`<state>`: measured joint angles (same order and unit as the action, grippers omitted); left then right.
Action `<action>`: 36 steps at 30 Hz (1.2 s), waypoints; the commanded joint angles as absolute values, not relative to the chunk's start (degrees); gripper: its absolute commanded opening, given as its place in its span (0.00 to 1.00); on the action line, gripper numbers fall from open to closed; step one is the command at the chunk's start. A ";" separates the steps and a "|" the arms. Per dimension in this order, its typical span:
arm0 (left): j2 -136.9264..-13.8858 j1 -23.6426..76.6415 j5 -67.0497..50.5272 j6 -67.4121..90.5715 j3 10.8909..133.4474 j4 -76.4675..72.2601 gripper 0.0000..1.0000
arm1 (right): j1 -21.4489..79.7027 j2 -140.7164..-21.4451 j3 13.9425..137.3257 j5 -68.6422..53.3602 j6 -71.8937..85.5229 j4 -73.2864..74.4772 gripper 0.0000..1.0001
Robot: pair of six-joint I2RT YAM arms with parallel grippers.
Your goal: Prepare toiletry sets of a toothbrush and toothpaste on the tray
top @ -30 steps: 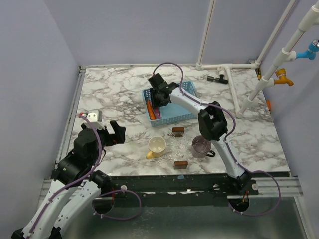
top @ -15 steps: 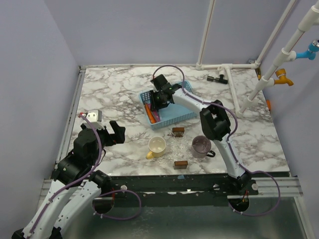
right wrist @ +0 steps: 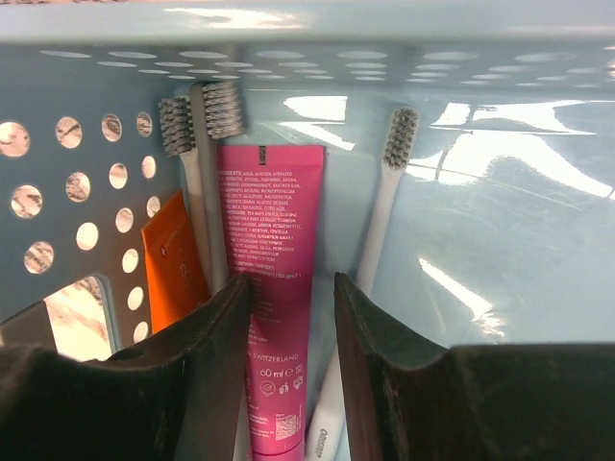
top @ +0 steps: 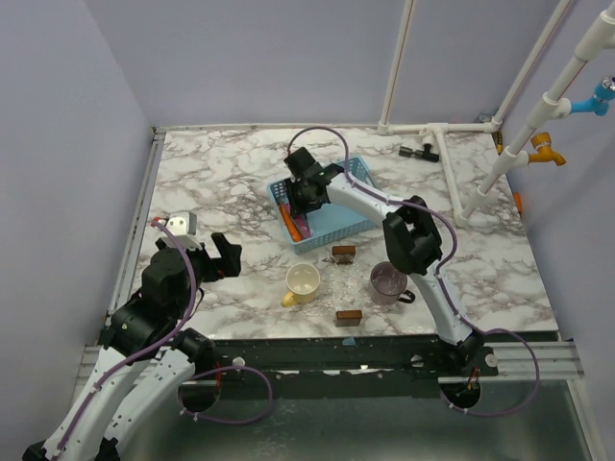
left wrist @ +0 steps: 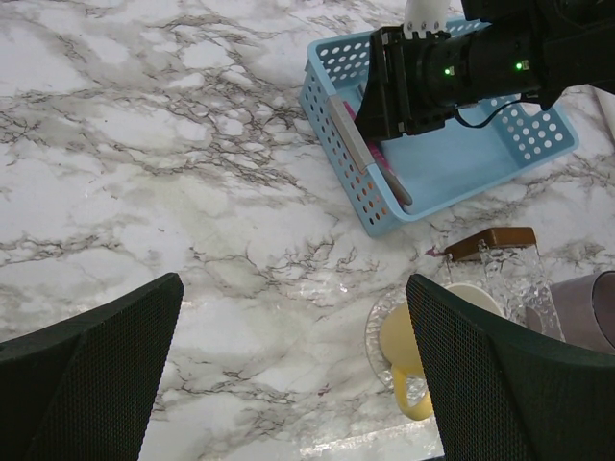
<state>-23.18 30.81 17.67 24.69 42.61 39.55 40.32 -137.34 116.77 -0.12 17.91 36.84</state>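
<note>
Status on right gripper (right wrist: 290, 288): I'm down inside the blue tray (right wrist: 500, 240), jaws parted, one finger (right wrist: 197, 370) on each side of the pink toothpaste tube (right wrist: 274, 221). The tube lies flat on the tray floor, narrow end toward my wrist camera. A thin gap shows between the tube and the finger on that view's right, so I'm straddling it, not clamped on it.

Same view: two grey toothbrushes (right wrist: 223, 110) lie side by side just left of the pink tube, bristle heads near the far wall. An orange tube (right wrist: 173, 264) sits against the perforated side wall, on their far side. A third toothbrush (right wrist: 375, 230) lies just right of the pink tube, and its handle runs in under my finger.

Top view: the tray sits mid-way across the marble table (top: 211, 173). My right arm reaches over it, wrist at the tray's left end. Nearer my bases than the tray are a brown block (top: 344, 253), a yellow mug (top: 303, 281) and a purple cup (top: 388, 280). A second brown block (top: 349, 316) is close to the table's near edge.

Left gripper (top: 226, 252): it hangs over the near-left part of the table, well apart from the tray. Jaws are spread wide with nothing between them.
</note>
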 commanded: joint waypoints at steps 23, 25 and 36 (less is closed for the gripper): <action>-23.14 30.15 17.72 24.96 43.07 40.18 0.99 | 37.28 -136.17 110.02 11.44 26.57 42.66 0.41; -23.10 30.13 17.71 24.96 43.07 40.25 0.99 | 36.85 -135.73 107.87 9.79 27.68 41.36 0.41; -22.75 30.06 17.69 24.96 43.01 40.21 0.99 | 36.25 -136.84 102.92 2.94 29.33 37.35 0.24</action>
